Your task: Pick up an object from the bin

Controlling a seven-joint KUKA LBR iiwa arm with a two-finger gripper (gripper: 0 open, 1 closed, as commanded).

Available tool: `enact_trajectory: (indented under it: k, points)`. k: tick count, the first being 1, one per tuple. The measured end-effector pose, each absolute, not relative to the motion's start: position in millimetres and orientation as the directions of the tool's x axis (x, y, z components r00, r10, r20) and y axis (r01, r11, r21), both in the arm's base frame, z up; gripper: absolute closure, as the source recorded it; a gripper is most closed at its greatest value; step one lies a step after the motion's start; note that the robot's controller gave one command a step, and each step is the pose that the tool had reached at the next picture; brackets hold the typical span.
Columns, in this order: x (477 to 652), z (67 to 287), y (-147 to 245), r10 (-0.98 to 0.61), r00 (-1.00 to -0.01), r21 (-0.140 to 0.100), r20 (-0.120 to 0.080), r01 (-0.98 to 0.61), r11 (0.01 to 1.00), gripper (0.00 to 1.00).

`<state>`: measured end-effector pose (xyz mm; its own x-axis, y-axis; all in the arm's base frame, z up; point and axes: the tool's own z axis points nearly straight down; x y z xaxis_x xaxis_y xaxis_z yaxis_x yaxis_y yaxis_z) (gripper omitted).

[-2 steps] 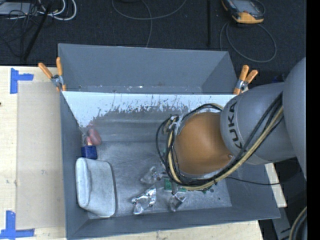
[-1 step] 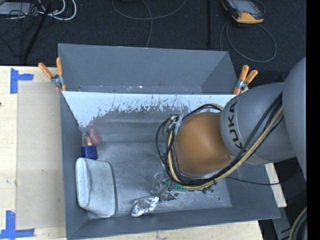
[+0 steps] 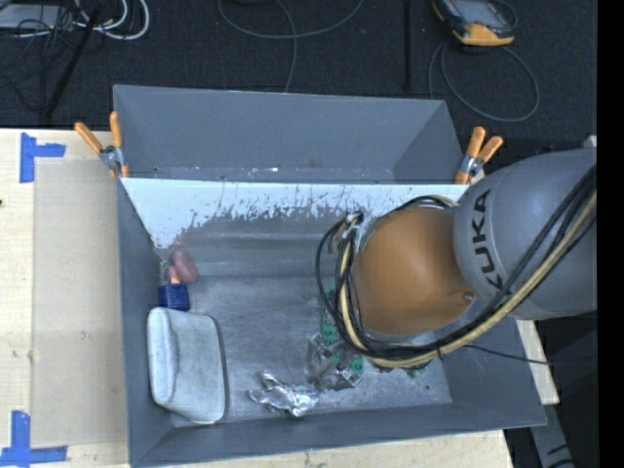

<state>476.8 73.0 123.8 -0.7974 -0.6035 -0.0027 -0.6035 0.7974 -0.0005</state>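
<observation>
End effector (image 3: 328,363) down low in the bin (image 3: 292,154), front middle, tucked under the arm's orange cover (image 3: 405,271) and cables (image 3: 336,291). Whether it is apart or together: cannot tell (the wrist hides most of it).

Nearest thing: a crumpled silver scrap (image 3: 283,396) on the bin floor, just beside the end effector toward the front-left. Nothing visibly held.

Elsewhere, well apart on the left: a grey-white pouch (image 3: 185,364) lying flat, a small blue block (image 3: 175,296) behind it, and a pink lump (image 3: 182,266) by the left wall.

Judged step: the descent or grasp attempt, lift not yet made. The scrap looks the likely target, though not certain.

Next move calls for: closing squarely on the scrap. It is thin and lies low, so it could slip out. Then a straight lift clear of the front wall.
</observation>
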Motion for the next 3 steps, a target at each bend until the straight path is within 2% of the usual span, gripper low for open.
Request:
enact_trajectory:
  k: [1,2,3]
  points:
    - [476.0,121,73,-0.602,-0.799,0.002,0.001,-0.602,0.799,0.00]
    - [477.4,78,115,-0.505,-0.863,-0.010,-0.025,-0.505,0.863,0.00]
    - [471.0,76,116,-0.502,-0.865,0.000,-0.005,-0.502,0.865,1.00]
